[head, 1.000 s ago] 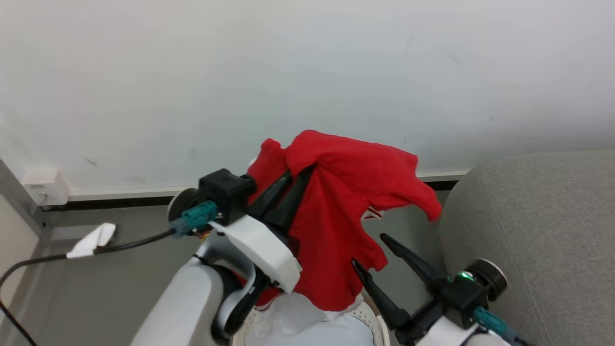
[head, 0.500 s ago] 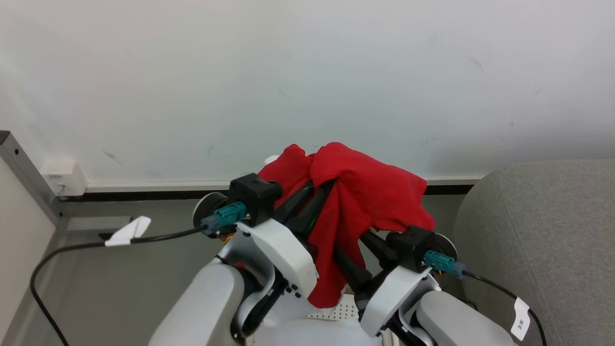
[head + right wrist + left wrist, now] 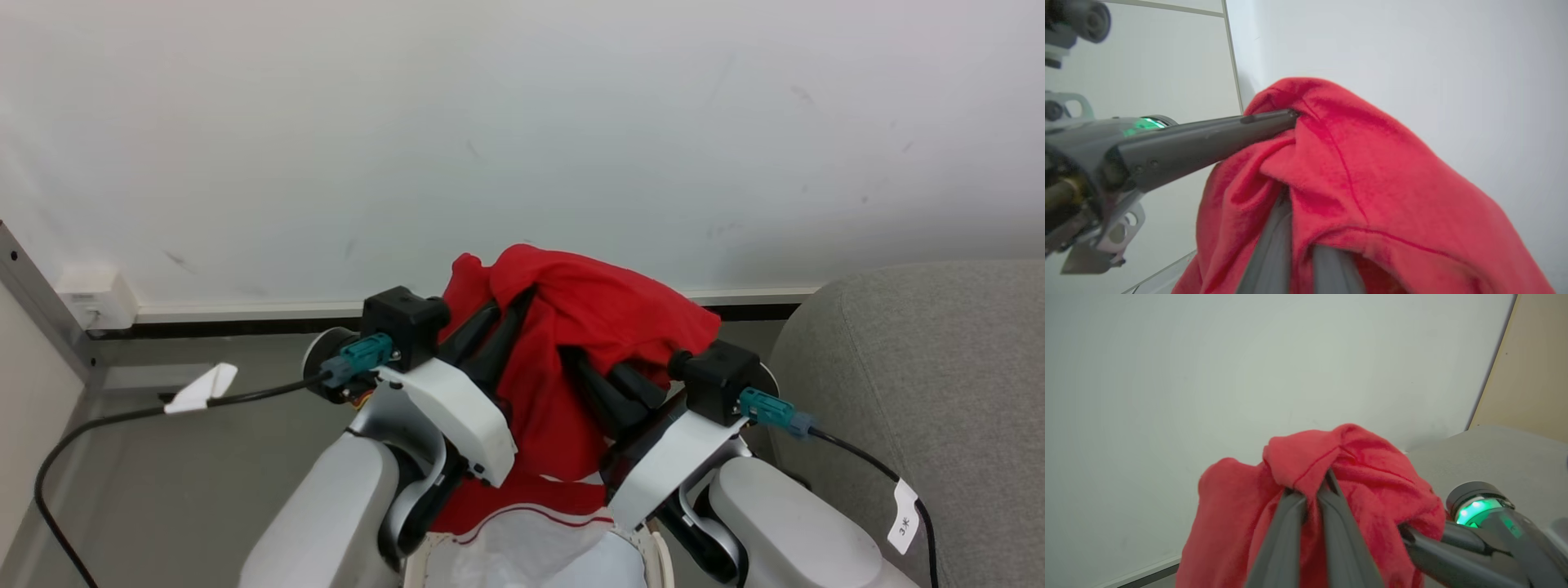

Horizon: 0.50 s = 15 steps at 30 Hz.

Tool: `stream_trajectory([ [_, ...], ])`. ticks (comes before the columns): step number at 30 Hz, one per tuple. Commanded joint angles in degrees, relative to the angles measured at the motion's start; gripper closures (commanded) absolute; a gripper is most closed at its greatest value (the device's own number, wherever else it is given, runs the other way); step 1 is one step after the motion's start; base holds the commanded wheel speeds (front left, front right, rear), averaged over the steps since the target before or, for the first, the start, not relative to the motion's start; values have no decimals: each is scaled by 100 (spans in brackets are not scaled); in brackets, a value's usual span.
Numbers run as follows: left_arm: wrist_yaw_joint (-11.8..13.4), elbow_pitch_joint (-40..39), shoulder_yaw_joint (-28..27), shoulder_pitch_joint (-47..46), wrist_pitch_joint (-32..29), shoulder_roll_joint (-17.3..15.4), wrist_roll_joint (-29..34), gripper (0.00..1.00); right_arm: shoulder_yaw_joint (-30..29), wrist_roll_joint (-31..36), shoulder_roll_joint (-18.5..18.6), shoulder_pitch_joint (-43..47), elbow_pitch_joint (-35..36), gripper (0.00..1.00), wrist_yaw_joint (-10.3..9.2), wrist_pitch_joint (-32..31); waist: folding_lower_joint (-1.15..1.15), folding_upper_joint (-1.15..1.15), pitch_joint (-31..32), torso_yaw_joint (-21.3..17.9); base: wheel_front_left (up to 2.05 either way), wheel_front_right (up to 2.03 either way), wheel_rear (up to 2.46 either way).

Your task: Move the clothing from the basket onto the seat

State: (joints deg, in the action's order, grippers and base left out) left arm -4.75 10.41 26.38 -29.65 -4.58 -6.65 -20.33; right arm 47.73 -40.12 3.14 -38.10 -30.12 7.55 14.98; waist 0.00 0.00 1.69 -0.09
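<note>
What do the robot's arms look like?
Pale grey rounded forearms with white wrist covers, black blocks carrying teal plugs, and black cables with white tags. The left tool and right tool each have two long dark fingers and a green light.

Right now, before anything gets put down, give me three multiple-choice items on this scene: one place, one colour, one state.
1. In the head view, the seat lies
A. at the left edge
B. at the right side
C. across the top

2. The lifted garment is
A. blue
B. green
C. red

3. The left gripper is
A. shut on a fold of the garment
B. wide open, clear of cloth
C. resting on the seat

Answers: 1 B, grey upholstery takes the right side; 2 C, the cloth is bright red; 3 A, the left wrist view shows its fingers pinching a red fold.
</note>
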Motion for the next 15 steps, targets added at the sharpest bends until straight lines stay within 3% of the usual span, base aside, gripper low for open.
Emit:
stream_trajectory([
  [1, 17, 39, -18, -48, 65, -35, 29, 67, -46, 32, 31, 72, 24, 100, -13, 29, 0, 0, -15, -16, 0, 0, 0],
  [6, 35, 188, 1, 21, 136, 2, -60, 58, -211, 29, 98, 106, 71, 100, -13, 26, 0, 0, -52, -16, 0, 0, 0],
  [7, 48, 213, 2, 27, 151, 7, -67, 51, -231, 31, 116, 114, 76, 100, -13, 27, 0, 0, -59, -13, 0, 0, 0],
  [9, 62, 263, 2, 37, 200, 24, -66, 6, -253, 44, 146, 131, 76, 100, -13, 27, 0, 0, -72, -3, 0, 0, 0],
  [10, 69, 284, 3, 36, 224, 30, -67, 0, -263, 49, 156, 135, 77, 100, -13, 27, 0, 0, -78, 3, 0, 0, 0],
  [15, 117, 363, 6, 76, 347, 46, -90, 0, -316, 60, 179, 150, 81, 100, -13, 27, 0, 0, -79, 44, 0, 0, 0],
])
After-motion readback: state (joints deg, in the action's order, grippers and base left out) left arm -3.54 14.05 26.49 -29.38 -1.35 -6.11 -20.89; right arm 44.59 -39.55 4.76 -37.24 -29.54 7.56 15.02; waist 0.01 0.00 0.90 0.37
